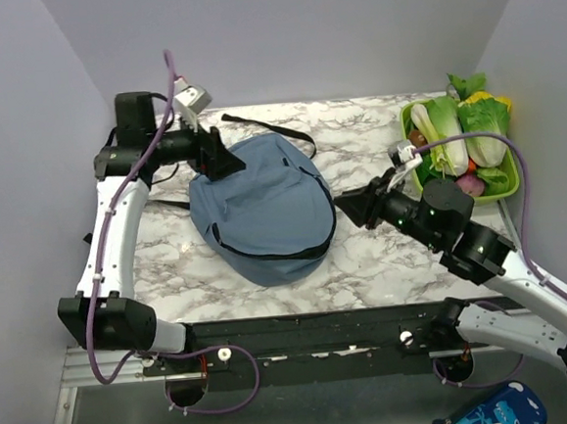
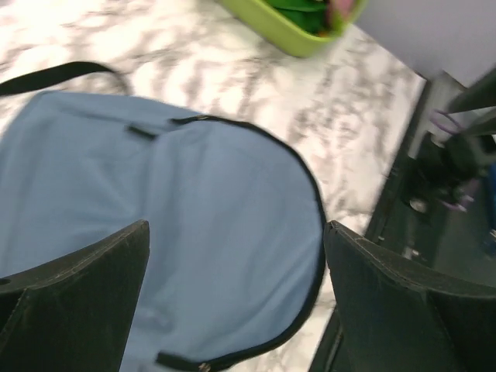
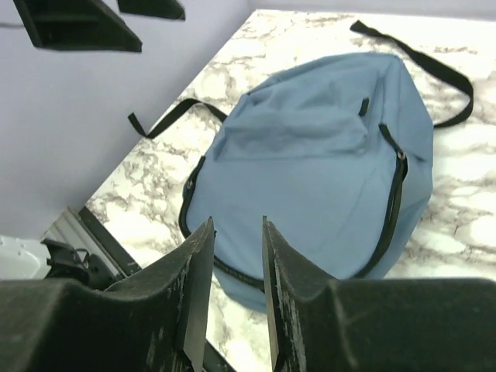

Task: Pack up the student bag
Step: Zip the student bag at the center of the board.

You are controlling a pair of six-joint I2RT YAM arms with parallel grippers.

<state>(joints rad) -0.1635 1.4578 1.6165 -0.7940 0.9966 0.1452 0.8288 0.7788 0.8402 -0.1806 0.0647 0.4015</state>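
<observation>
Top external: student bag (image 1: 264, 209), marbled table (image 1: 366, 264), lilac walls (image 1: 299, 34).

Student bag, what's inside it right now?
Nothing inside shows. The student bag lies on the marble table, its blue fabric covering the interior in every view, so any contents are hidden.

We log bright, soft, even light from above. Faint shadow hugs the student bag (image 1: 264, 213) on the marble surface (image 1: 386, 263). Left wrist view blurred throughout; top and right wrist views sharper.
</observation>
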